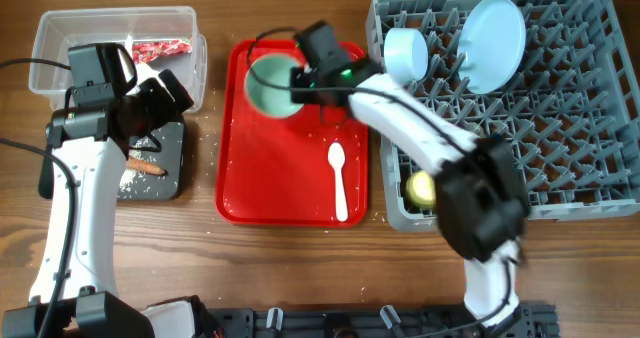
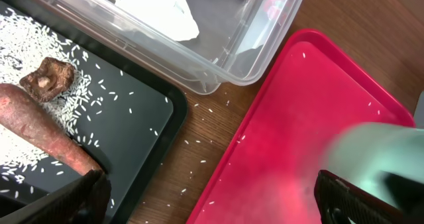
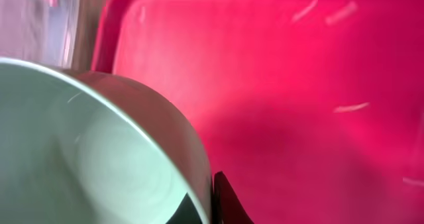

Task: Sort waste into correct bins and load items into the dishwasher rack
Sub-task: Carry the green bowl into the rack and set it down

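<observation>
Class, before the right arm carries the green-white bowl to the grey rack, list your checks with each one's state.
1. Right end effector on the pale green-white round bowl's rim: ok.
2. Grip firm enough to lift: cannot tell.
3. Free pegs in the large grey plastic rack: ok.
4. White plastic spoon lying clear of the bowl: ok.
5. Left end effector open, over the black rectangular tray: ok.

2 arms point(image 1: 65, 218): white shells, black joints; thin black cables point(image 1: 25, 65); several green lights point(image 1: 345, 75).
</observation>
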Controlling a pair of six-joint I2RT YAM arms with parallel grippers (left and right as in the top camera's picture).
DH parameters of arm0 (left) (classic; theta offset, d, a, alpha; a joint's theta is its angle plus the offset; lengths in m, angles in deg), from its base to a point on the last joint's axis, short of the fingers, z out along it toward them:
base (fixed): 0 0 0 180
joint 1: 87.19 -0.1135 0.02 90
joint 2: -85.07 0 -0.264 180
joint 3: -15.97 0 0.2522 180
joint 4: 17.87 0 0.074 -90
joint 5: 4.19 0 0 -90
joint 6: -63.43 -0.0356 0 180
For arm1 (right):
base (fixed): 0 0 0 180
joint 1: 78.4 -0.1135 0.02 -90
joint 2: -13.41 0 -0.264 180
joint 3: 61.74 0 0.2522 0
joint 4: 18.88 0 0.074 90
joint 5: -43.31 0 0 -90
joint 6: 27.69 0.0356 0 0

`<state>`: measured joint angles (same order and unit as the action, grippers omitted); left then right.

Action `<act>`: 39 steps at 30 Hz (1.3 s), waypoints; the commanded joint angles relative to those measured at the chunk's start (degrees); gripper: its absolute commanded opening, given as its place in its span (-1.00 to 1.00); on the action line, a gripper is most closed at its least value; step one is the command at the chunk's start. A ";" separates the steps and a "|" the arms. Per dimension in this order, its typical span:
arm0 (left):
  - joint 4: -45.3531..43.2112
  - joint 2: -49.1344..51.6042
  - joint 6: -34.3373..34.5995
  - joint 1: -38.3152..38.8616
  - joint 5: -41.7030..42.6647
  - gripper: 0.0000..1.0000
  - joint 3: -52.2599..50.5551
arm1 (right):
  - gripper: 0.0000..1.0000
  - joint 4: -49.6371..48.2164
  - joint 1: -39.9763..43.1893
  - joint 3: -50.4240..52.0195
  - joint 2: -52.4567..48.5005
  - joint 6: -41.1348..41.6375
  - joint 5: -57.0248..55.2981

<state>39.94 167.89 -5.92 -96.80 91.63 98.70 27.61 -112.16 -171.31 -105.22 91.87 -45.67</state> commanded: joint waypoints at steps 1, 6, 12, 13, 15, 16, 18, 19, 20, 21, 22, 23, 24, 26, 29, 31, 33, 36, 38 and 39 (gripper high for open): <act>-0.07 -0.22 -0.33 -0.31 -0.15 1.00 0.42 | -0.91 5.90 1.60 -0.20 11.56 -2.84 -18.88; -0.07 -0.20 -0.33 -0.31 -0.15 1.00 0.42 | -0.91 21.22 2.23 -0.20 23.15 -2.47 -50.40; -0.07 -0.20 -0.33 -0.31 -0.15 1.00 0.42 | -0.92 34.25 2.23 -0.20 27.15 -2.43 -74.03; -0.07 -0.20 -0.33 -0.31 -0.15 1.00 0.42 | -0.91 34.32 2.34 -0.17 27.10 -2.64 -75.84; -0.07 -0.22 -0.33 -0.31 -0.15 1.00 0.42 | -0.91 33.22 3.15 -0.17 26.43 -3.45 -75.52; -0.07 -0.20 -0.33 -0.31 -0.15 1.00 0.42 | -0.91 32.20 3.58 -0.17 25.79 -7.19 -73.90; -0.09 -0.22 -0.33 -0.31 -0.15 1.00 0.42 | -0.91 30.62 4.39 -0.17 24.22 -16.39 -69.66; -0.07 -0.22 -0.33 -0.31 -0.15 1.00 0.42 | -0.91 30.47 4.94 -0.17 22.93 -22.53 -66.82; -0.07 -0.20 -0.33 -0.31 -0.15 1.00 0.42 | -0.92 31.01 5.20 -0.17 21.73 -26.32 -65.46; -0.07 -0.22 -0.33 -0.31 -0.15 1.00 0.42 | -0.91 32.06 5.31 -0.17 20.65 -29.86 -65.09; -0.07 -0.22 -0.33 -0.31 -0.15 1.00 0.42 | -0.91 33.46 5.31 -0.17 19.41 -33.03 -65.51; -0.09 -0.22 -0.33 -0.31 -0.15 1.00 0.42 | -0.91 34.49 5.29 -0.17 18.45 -35.10 -65.75; -0.07 -0.20 -0.33 -0.31 -0.15 1.00 0.42 | -0.92 34.88 5.29 -0.17 17.09 -37.00 -65.48; -0.07 -0.22 -0.33 -0.31 -0.15 1.00 0.42 | -0.91 34.93 5.29 -0.17 15.67 -39.56 -63.06; -0.07 -0.20 -0.33 -0.31 -0.15 1.00 0.42 | -0.91 35.01 5.31 -0.17 13.97 -44.24 -58.18; -0.07 -0.22 -0.33 -0.31 -0.15 1.00 0.42 | -0.92 35.12 5.35 -0.17 13.00 -45.24 -58.05; -0.07 -0.20 -0.33 -0.31 -0.15 1.00 0.42 | -0.91 35.06 5.35 -0.17 12.20 -46.14 -58.05; -0.07 -0.22 -0.33 -0.31 -0.15 1.00 0.42 | -0.92 34.88 5.66 -0.17 10.73 -46.10 -57.83; -0.07 -0.20 -0.33 -0.31 -0.15 1.00 0.42 | -0.92 35.08 6.40 -0.15 9.29 -46.07 -57.88; -0.07 -0.20 -0.33 -0.31 -0.15 1.00 0.42 | -0.91 35.56 6.78 -0.15 8.76 -46.12 -57.90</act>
<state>39.98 167.89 -5.92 -96.80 91.63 98.70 62.70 -106.57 -171.31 -93.77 46.76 -103.79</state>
